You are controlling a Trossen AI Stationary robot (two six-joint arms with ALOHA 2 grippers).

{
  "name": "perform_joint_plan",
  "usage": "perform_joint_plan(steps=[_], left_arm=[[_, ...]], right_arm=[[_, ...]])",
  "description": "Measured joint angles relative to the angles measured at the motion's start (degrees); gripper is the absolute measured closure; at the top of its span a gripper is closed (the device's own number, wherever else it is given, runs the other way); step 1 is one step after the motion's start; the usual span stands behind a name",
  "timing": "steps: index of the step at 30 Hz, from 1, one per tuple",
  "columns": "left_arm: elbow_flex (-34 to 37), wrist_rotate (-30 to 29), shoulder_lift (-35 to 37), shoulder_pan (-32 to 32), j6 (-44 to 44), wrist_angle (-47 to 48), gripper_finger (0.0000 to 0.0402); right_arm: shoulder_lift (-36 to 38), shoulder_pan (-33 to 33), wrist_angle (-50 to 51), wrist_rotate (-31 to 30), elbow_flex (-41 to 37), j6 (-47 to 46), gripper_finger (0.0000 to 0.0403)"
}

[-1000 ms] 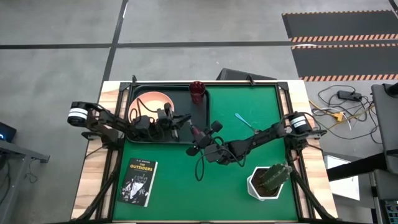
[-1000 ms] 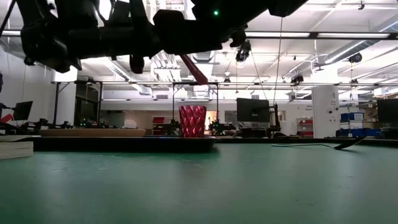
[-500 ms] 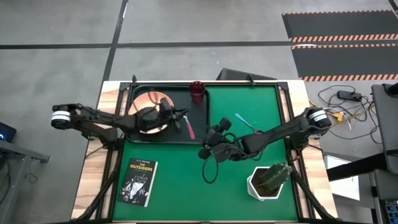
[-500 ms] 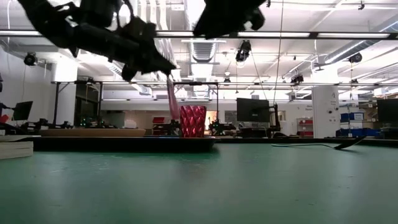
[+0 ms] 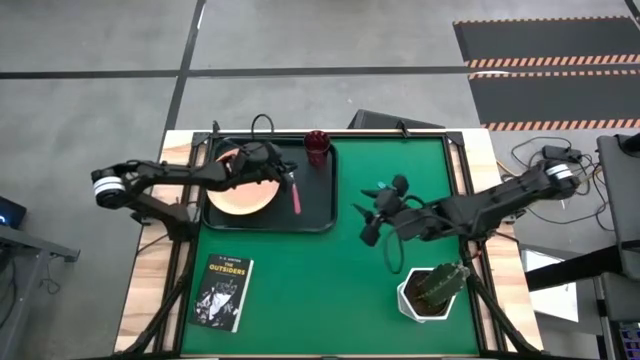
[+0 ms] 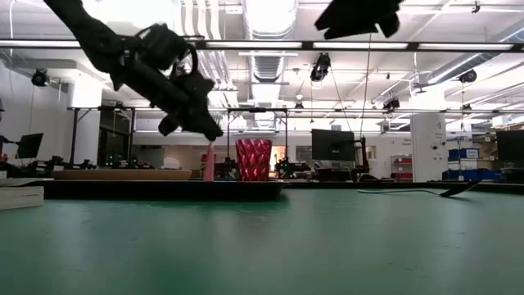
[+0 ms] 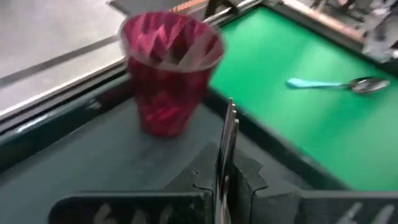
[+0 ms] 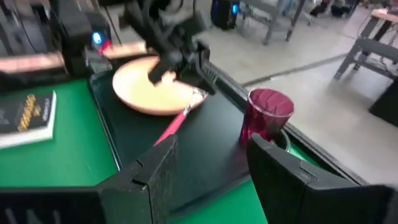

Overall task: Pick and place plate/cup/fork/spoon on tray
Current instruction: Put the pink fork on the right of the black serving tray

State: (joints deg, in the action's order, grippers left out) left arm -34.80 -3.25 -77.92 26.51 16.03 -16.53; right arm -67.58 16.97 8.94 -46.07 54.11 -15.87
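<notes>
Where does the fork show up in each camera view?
High view: the fork over the tray, right of the plate.
Low view: pink handle hanging left of the cup.
Left wrist view: tines edge-on in the left gripper.
Right wrist view: slanting beside the plate.
Shared landmark: the cup.

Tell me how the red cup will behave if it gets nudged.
The cup tapers to a narrower base and stands upright on the tray, so a push near its rim would likely tip it. Its thin, faceted walls look like plastic: probably light and stiff.
</notes>
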Motion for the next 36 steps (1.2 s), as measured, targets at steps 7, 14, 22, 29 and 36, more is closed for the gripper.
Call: perform_joint_plan(steps=[7,14,22,29,36], left_arm=[[0.04,0.18,-5.62,0.80,0.17,-2.91,0.0401],[-1.77,-0.30,-9.06,0.92,0.04,-3.28,0.0401],[-2.47,-0.55,-9.77,1.29,-0.26,-3.00,0.0401],[-2.39,-0.76,-9.76,1.31,-0.48,-2.46,0.0381],[-2.32,-1.79,-9.76,1.31,-0.28,-1.84,0.0337]], right_arm=[[11.39,-0.02,-13.17,1.21,-10.58,6.27,0.0222],[18.25,0.02,-13.79,3.08,-15.26,5.35,0.0222],[19.45,0.02,-13.95,3.08,-15.85,5.37,0.0222],[19.10,0.02,-13.95,3.13,-15.61,5.39,0.0222],[19.07,0.02,-13.93,3.15,-15.61,5.37,0.0222]])
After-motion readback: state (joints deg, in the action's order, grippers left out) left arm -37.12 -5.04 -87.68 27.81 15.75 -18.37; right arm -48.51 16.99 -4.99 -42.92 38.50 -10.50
